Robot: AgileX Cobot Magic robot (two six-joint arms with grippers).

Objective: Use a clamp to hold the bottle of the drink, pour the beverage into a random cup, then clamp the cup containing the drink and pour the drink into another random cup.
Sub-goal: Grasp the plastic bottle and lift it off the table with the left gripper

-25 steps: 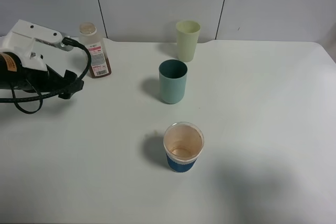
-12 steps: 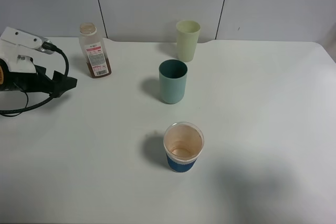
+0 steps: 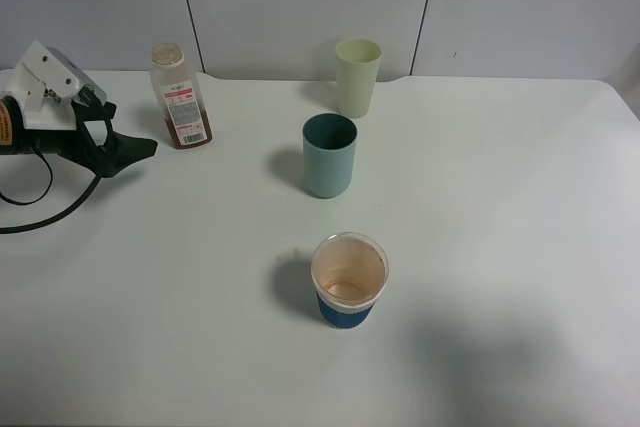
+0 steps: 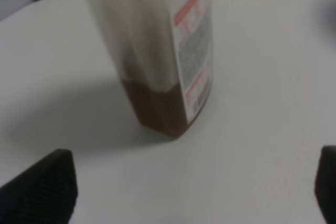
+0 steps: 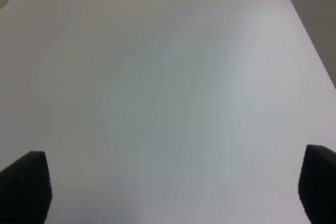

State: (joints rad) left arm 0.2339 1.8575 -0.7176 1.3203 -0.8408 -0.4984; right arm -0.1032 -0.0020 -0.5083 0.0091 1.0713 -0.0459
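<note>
a: where's the bottle of the drink [image 3: 178,97]?
b: upright on the table [image 3: 500,247], at ten o'clock from the teal tumbler [image 3: 329,155]. it's capless, and the beverage [image 3: 190,135] sits brown in its bottom part only.
a: and the left gripper [image 3: 140,147]?
b: at eight o'clock from the bottle's base, near but apart. its jaws stand wide with nothing between them (the wrist view shows the bottle ahead of the fingertips, not inside).
a: the right gripper [image 5: 168,187]?
b: spread wide too, over the white table, holding nothing.
a: cups?
b: the pale yellow-green tumbler [image 3: 357,77] is at twelve o'clock from the teal one. the paper cup [image 3: 349,280] is at six, brownish inside.
</note>
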